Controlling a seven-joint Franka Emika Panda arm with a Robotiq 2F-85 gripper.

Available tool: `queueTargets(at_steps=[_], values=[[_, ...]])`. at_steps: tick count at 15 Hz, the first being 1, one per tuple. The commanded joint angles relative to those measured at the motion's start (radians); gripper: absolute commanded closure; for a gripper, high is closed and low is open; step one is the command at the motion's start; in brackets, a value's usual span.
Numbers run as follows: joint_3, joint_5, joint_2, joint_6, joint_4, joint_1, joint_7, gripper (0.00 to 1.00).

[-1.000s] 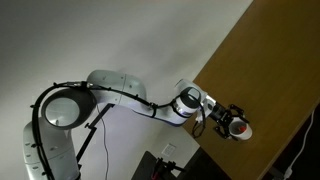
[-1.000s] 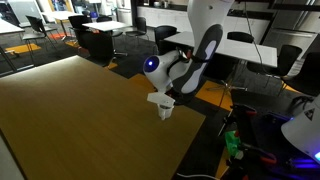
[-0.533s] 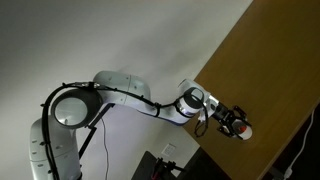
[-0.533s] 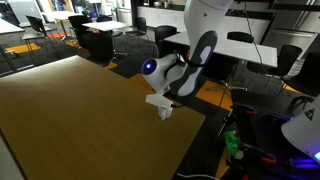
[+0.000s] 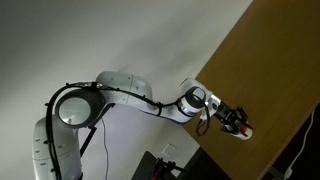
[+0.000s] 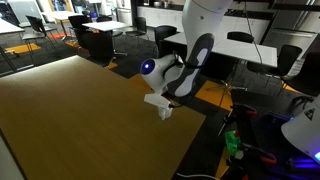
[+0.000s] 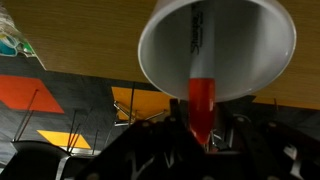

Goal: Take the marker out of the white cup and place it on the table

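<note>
The white cup [image 7: 160,40] fills the top of the wrist view, seen from above. The marker [image 7: 201,95] leans out of it, its red end pointing toward me. My gripper [image 7: 201,135] reaches down over the cup, dark fingers apart on both sides of that red end. In both exterior views the cup [image 5: 246,132] [image 6: 166,111] stands on the brown table [image 5: 285,60] [image 6: 70,120] close to its edge. The gripper [image 5: 236,123] [image 6: 160,100] sits right on top of it and hides most of the marker there.
The cup stands near a corner of the table, with the drop-off to the floor [image 6: 215,150] just beyond. Office chairs [image 6: 290,62] and other tables [image 6: 245,42] stand behind the arm. The robot's base [image 5: 60,135] is off the table's side.
The arm has sunk slightly onto the cup and the jaws have narrowed from wide open to part open around the marker's red end. The cup has not moved.
</note>
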Motion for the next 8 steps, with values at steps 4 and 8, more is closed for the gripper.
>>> queueTargets(at_steps=[4,8], values=[[-0.041,0.023,0.002,0.023,0.000,0.038,-0.018,0.91],[-0.050,0.017,-0.003,0.025,-0.006,0.052,-0.012,0.94]])
